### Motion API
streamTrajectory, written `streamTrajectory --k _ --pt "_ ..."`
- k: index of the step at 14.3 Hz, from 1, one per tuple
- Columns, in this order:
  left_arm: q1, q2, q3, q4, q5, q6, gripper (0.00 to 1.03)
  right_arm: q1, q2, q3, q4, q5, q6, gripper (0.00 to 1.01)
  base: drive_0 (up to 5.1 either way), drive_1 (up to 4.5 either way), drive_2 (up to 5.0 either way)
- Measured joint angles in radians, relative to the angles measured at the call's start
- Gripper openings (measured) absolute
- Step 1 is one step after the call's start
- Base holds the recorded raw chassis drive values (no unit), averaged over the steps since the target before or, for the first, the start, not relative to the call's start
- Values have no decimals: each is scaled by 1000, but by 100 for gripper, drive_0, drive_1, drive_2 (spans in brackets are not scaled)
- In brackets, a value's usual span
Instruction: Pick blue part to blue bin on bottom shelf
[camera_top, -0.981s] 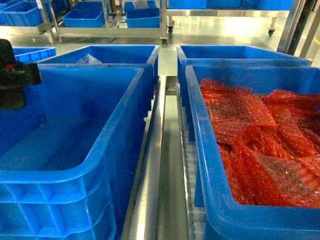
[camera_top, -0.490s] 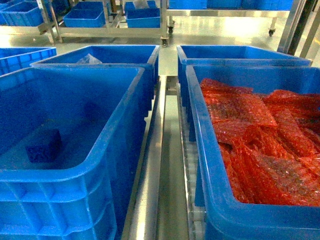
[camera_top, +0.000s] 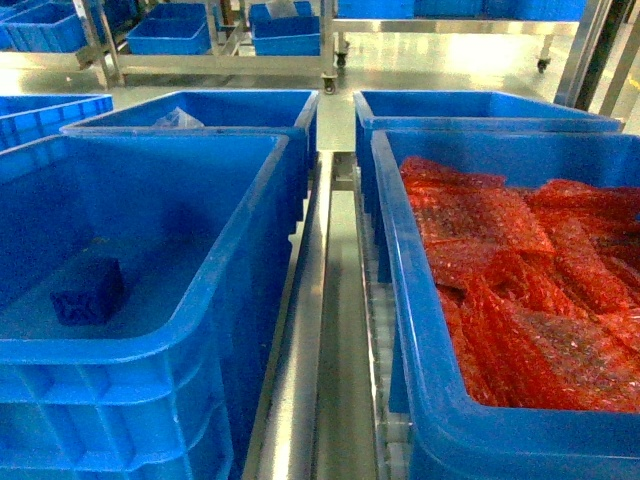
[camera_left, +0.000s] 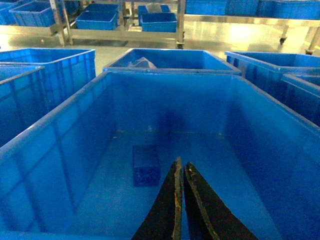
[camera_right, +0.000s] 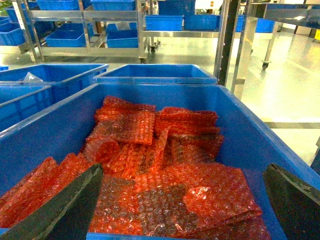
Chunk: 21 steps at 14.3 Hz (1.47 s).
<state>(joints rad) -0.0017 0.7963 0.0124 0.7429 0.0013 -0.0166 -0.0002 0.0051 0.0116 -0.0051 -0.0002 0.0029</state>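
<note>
The blue part (camera_top: 88, 292) lies on the floor of the blue bin (camera_top: 240, 250), a little left of its middle. In the left wrist view the same dark block (camera_left: 146, 165) rests on the bin's floor (camera_left: 220, 165), just left of and beyond my left gripper (camera_left: 181, 162). That gripper is shut with nothing between its fingers. My right gripper (camera_right: 182, 167) hangs wide open over the crate of red packets (camera_right: 150, 150). Neither gripper shows in the head view. The bottom shelf's steel rail (camera_top: 305, 350) runs between the two crates.
On the right sits a like crate full of red bubble-wrap packets (camera_top: 520, 290). Two more blue crates (camera_top: 220, 110) (camera_top: 470, 105) stand behind, one holding a clear bag (camera_top: 178, 119). Wheeled steel racks with small blue bins (camera_top: 230, 40) fill the background.
A second ago my left gripper hung at the left edge of the head view over the bin. It has since left that view, and the blue part now lies on the bin floor.
</note>
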Motion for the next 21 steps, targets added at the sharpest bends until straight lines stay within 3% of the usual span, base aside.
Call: streamTrajectory --k 9,19,21 --pt "1 -430 -1 -379 -2 0 2 0 0 0 0 0 0 98 0 0 0" --pt "1 -618 -1 -566 -2 0 2 0 0 0 0 0 0 98 0 0 0" --pt "1 -762 -1 -759 0 0 2 0 0 0 0 0 0 98 0 0 0"
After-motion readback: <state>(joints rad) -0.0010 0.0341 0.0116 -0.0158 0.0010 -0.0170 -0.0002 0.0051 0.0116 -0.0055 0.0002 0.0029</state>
